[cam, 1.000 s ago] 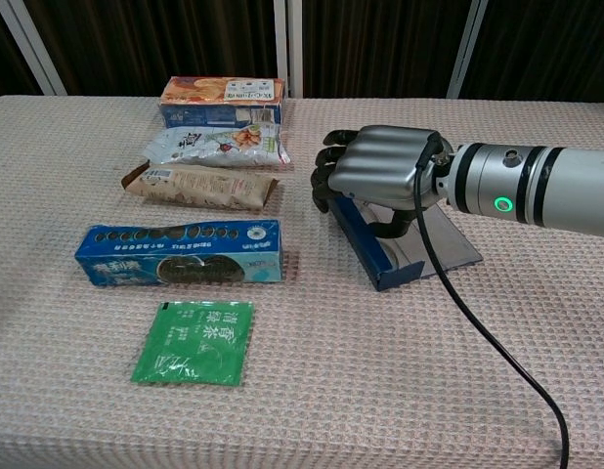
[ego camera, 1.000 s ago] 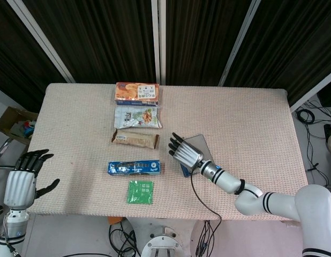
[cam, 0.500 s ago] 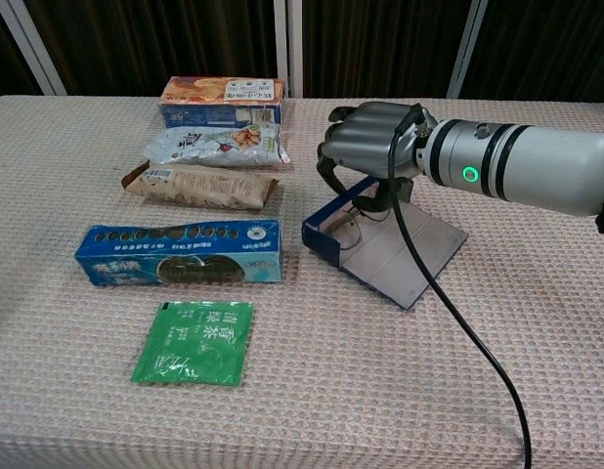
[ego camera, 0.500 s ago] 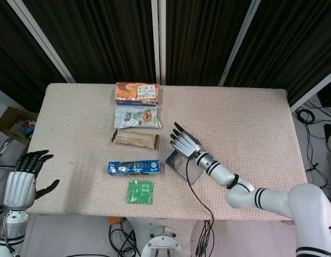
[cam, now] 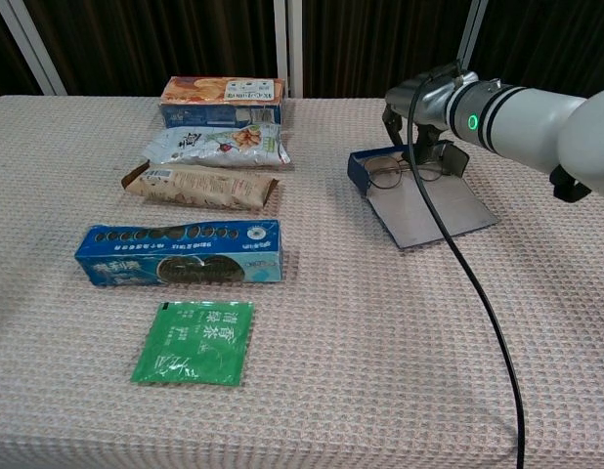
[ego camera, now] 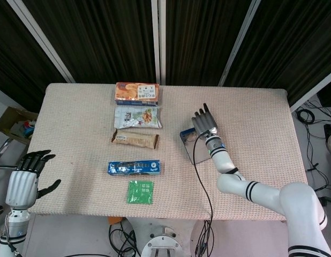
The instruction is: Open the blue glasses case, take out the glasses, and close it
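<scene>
On the right half of the tabletop (ego camera: 251,112), nearer its far edge than its near one, the blue glasses case (cam: 419,200) lies open, its grey lid flap spread flat toward the near edge and its blue tray toward the far edge. A pair of glasses (cam: 392,173) with thin wire rims sits in the tray, the lenses showing plainly in the chest view. The right robot hand (ego camera: 204,123) is over the far end of the case; from the head view its fingers point toward the far edge and lie fairly straight and slightly apart. In the chest view the right robot hand (cam: 426,107) has its fingers hanging down to the tray beside the glasses, but whether they touch the frame or the case cannot be told. A black cable (cam: 468,283) runs from its wrist across the lid flap toward the near edge.

Off the near left corner of the tabletop, the left robot hand (ego camera: 27,179) hangs with fingers spread and nothing in it.

Down the middle-left of the tabletop, from the far edge to the near one, lie a biscuit box (cam: 222,92), a pale snack bag (cam: 218,145), a brown wrapped bar (cam: 200,186), a blue cookie box (cam: 179,252) and a green sachet (cam: 195,341), each apart from the next.
</scene>
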{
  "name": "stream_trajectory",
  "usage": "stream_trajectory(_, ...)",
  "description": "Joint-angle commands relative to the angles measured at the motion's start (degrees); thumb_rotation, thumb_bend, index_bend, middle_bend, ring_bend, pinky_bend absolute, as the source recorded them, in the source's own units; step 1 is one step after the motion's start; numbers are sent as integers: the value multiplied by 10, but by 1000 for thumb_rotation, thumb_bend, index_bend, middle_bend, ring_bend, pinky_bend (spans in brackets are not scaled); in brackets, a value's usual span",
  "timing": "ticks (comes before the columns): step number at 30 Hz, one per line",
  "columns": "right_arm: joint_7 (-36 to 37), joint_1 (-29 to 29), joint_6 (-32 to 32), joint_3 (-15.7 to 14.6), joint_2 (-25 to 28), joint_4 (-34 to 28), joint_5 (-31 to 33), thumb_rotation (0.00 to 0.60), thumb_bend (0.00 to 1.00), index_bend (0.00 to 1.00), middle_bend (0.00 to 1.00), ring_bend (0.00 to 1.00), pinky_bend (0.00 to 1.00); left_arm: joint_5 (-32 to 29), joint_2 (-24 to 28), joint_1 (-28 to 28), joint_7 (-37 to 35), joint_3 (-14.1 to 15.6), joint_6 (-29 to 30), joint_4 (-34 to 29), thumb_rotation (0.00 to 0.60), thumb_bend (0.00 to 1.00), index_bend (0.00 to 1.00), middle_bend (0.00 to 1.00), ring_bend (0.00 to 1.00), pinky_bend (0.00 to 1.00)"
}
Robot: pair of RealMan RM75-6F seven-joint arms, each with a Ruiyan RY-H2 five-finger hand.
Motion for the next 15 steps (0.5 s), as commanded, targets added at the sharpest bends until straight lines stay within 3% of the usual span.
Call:
stream_trajectory(1, -53, 34, 31, 32, -25, 27, 79, 600, 391, 424, 282, 150, 0, -1, 0, 1, 0, 1, 0, 0, 600, 20, 278, 225, 203, 210)
stream_trajectory(6, -53, 40, 29, 35, -21, 15, 106, 600, 380, 288, 264, 149, 0, -2, 0, 4, -3, 2, 1, 2, 600, 20, 278, 225, 203, 210)
stream_trajectory(15, -26, 35, 15, 22, -16, 25, 115, 600, 380, 280, 261, 147, 0, -2, -5, 6, -9, 3, 3, 8, 600, 20, 278, 225, 203, 210)
